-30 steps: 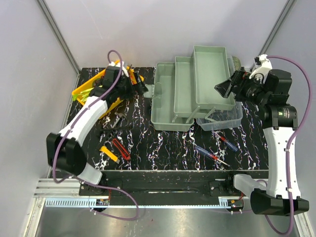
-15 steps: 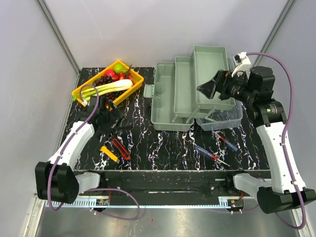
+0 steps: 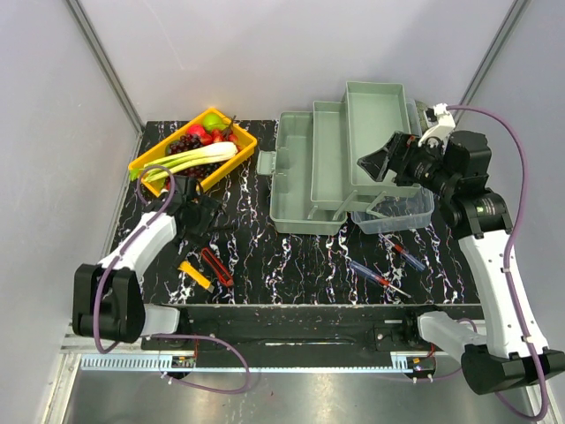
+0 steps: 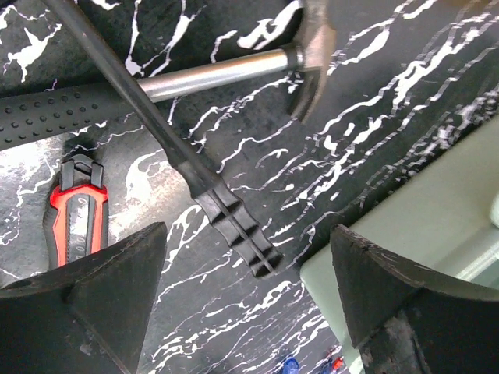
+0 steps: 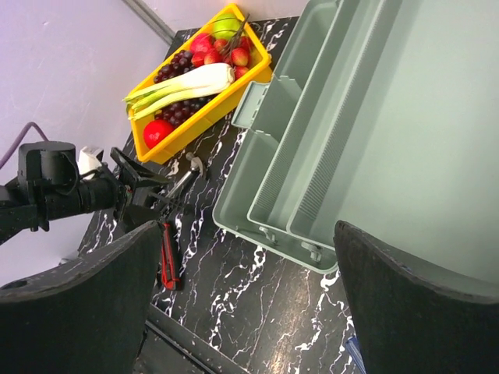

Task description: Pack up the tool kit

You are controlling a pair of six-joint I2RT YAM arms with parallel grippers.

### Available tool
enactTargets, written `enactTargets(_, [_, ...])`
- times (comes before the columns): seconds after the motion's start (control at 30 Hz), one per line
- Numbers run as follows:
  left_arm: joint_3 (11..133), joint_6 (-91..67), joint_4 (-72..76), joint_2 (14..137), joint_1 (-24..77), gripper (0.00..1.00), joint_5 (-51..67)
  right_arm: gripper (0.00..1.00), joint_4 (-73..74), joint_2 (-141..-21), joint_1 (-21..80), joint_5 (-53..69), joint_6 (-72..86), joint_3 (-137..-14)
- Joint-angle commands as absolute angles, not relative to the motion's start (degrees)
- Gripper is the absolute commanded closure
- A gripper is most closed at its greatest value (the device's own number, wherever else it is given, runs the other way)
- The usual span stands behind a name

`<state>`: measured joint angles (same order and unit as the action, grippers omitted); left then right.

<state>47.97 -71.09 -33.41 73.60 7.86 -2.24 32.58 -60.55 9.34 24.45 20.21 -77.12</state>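
The tool kit's pale grey-green toolbox (image 3: 318, 177) stands open at the table's middle, its trays folded out and its clear lid (image 3: 402, 212) at the right. My left gripper (image 3: 199, 215) is open low over the table. Between its fingers lies the end of a slim black tool (image 4: 234, 226), which crosses a hammer (image 4: 218, 74). A red cutter (image 3: 214, 265) and a yellow cutter (image 3: 194, 275) lie nearer the front edge. Two small screwdrivers (image 3: 380, 278) lie in front of the lid. My right gripper (image 3: 380, 163) hangs open and empty above the trays (image 5: 374, 117).
A yellow tray of fruit and vegetables (image 3: 194, 146) sits at the back left, just behind my left arm. The toolbox edge (image 4: 405, 234) is close to my left gripper's right finger. Grey walls enclose the table on three sides.
My left arm has come down from the fruit tray to the hammer at the front left. My right gripper has swung left over the toolbox trays.
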Motion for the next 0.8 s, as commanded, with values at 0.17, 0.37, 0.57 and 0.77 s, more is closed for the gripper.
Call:
enactTargets(0.17, [50.6, -74.8, -30.9, 82.5, 7.9, 0.25, -1.9, 0.04, 30.8, -56.9, 9.8, 18.5, 20.9, -75.7])
enactTargets(0.37, [51.6, -73.4, -29.2, 85.9, 7.8, 0.47, -0.3, 0.04, 31.3, -56.3, 9.8, 16.3, 21.2, -75.7])
enactTargets(0.57, [49.6, -73.7, -24.9, 88.1, 7.8, 0.68, 4.6, 0.05, 32.5, -56.7, 9.8, 13.9, 20.5, -77.0])
enactTargets(0.77, [48.5, -74.5, -24.2, 87.5, 7.8, 1.00, 5.5, 0.05, 33.7, -57.1, 9.8, 12.2, 19.2, -78.4])
